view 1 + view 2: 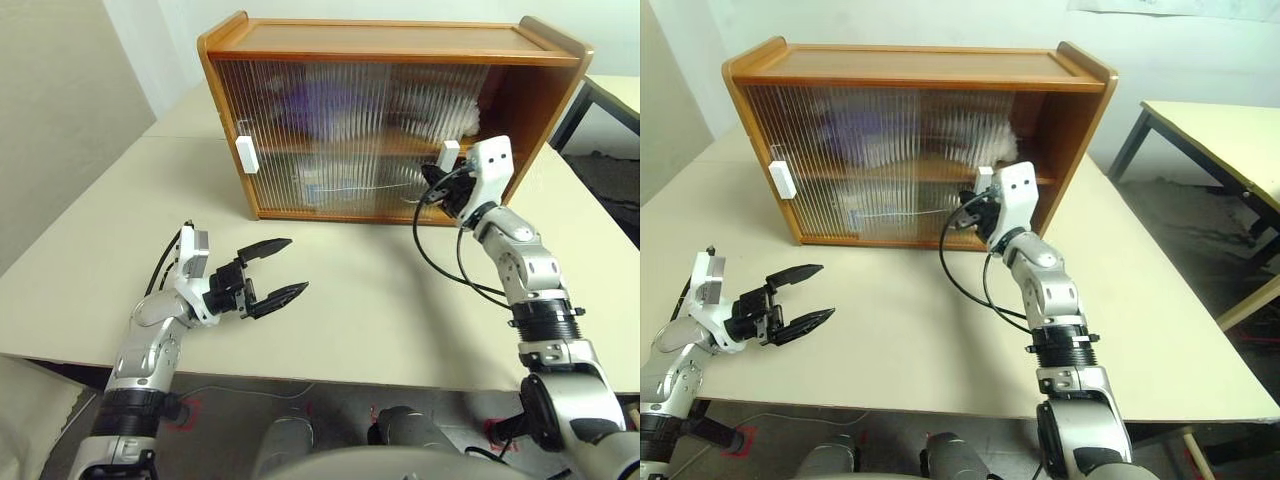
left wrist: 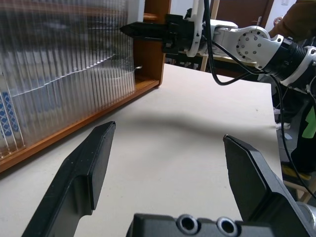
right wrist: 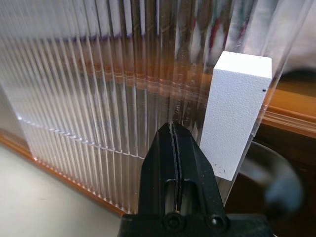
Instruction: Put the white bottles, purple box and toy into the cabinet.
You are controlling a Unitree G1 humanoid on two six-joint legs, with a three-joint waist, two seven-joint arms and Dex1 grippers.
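Black right pincer (image 3: 174, 148) shut, empty, level beside, perhaps touching, the cabinet's (image 1: 390, 45) white handle (image 3: 236, 113).

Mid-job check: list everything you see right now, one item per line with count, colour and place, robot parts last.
cabinet: one, orange-brown wood, at the back of the table, right end still open.
sliding doors: two, ribbed translucent, covering most of the cabinet front.
handles: two, white blocks, one near the left end, one at the right door's edge.
purple box: one, lavender blur behind the doors, upper shelf.
other contents: pale blurred shapes behind the doors, cannot be told apart.
table: one, cream, under the cabinet.
second table: one, cream top, dark legs, to the right.
left gripper: black, open, hovering over the table's left front.
right gripper: black, shut, beside the right door's handle.
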